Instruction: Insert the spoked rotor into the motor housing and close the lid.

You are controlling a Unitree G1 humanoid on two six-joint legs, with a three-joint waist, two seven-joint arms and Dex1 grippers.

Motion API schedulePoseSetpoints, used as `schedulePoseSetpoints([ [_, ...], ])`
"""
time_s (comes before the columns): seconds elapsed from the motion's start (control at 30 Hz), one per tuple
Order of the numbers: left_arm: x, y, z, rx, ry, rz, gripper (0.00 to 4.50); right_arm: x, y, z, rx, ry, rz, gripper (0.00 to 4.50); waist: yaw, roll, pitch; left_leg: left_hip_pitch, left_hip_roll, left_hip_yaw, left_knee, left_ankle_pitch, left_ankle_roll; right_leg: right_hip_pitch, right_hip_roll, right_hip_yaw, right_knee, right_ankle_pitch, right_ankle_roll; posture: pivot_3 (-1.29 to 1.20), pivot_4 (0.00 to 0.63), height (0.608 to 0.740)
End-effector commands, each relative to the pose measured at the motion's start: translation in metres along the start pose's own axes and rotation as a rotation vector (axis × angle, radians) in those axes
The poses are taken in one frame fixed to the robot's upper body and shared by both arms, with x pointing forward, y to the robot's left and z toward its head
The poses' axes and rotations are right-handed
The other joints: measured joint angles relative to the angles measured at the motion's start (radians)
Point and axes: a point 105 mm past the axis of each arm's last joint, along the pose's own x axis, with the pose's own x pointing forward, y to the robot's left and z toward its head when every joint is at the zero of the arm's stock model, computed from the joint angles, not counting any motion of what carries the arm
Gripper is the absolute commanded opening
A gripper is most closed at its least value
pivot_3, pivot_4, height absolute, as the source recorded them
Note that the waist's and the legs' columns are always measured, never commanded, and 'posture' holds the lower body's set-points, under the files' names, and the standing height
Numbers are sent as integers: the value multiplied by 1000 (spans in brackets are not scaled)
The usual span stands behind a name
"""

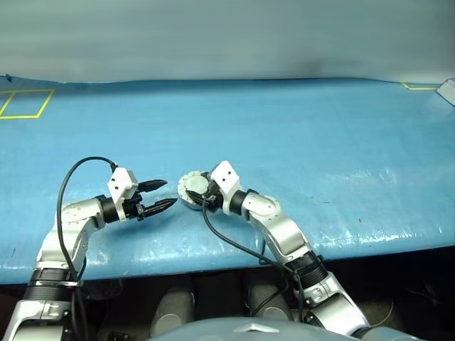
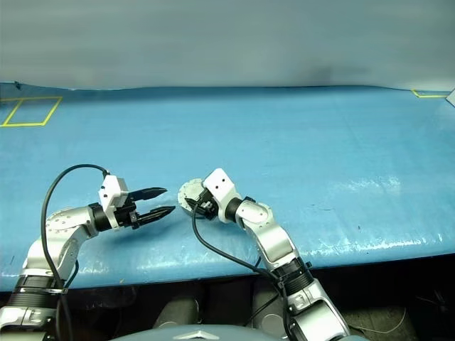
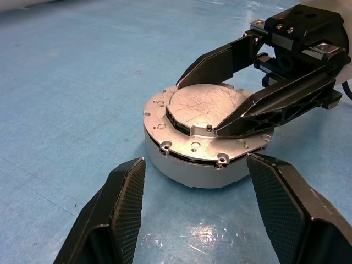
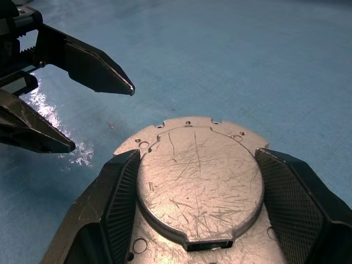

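On the blue desk [image 1: 284, 142] the motor housing [image 1: 189, 202] sits near the front edge, with the lid [image 1: 190, 185] closed flat on top of it. From the head views it is a small silver round shape between the two arms, partly covered by the right claw [image 1: 200, 195].

The wrist views give what the head views cannot. The left wrist view shows the housing's squat grey side wall [image 3: 187, 170], a dark seam under the lid's flange, screw holes around the rim and a raised round plate [image 3: 206, 104] scored with fine scratches. It also shows the right claw reaching over the lid from the far side, one black finger [image 3: 220, 60] lying along one edge of the raised plate and the other [image 3: 269, 110] along the opposite edge. The right wrist view looks down on that same scratched plate, with a ribbed finger pad [image 4: 124, 203] close against each side of it; the claw is set about as wide as the plate, and whether the pads press on it or merely flank it cannot be told.

The left claw [image 1: 161, 197] hangs just beside the housing, apart from it, pointing at it with its fingers spread wide and nothing between them.

The head views alone show yellow tape outlines at the far corners of the desk [image 1: 25, 103]. No writing or brand mark can be read on the housing, lid or claws.
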Motion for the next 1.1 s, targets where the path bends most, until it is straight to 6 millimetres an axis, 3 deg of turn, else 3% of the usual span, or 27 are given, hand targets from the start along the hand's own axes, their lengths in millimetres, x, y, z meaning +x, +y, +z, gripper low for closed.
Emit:
schedulePoseSetpoints([
  [0.03, -4, 5, 9, 18, -35, 20, 3193, 3, 1, 8, -32, -10, -8, 3013, 0, 0, 0, 0, 0, 0, 0, 0, 0, 0, 0, 0, 0, 0, 0, 0, 150, 740],
  [0.47, -4, 6, 10, 10, -39, 36, 3193, 2, -1, -22, -135, 121, -36, 3013, -1, 0, 0, 0, 0, 0, 0, 0, 0, 0, 0, 0, 0, 0, 0, 0, 150, 740],
  [0.67, 2, 8, 16, -87, -78, 46, 3193, 1, -4, -29, -118, 139, -47, 3013, -1, 0, 0, 2, 1, 0, 0, 0, 0, 1, 0, 0, 0, 0, 0, 0, 150, 740],
  [0.77, 9, 12, 17, -149, -97, 65, 2571, 1, -6, -27, -120, 136, -50, 3013, -1, 0, 0, 2, 2, 1, 1, 0, 0, 2, 1, -1, 0, 0, 0, 0, 150, 740],
  [1.0, 23, 8, 17, -169, -111, 39, 215, 1, -7, -26, -128, 133, -56, 3013, -1, 0, 0, 2, 4, 3, 1, 0, 0, 2, 1, -1, 0, 0, 0, 0, 150, 740],
  [1.1, 28, 7, 10, -164, -83, 41, 31, 1, -8, -25, -127, 130, -63, 3013, 0, 0, 0, 2, 4, 3, 1, 0, 0, 2, 1, -1, 0, 0, 0, 0, 150, 740],
])
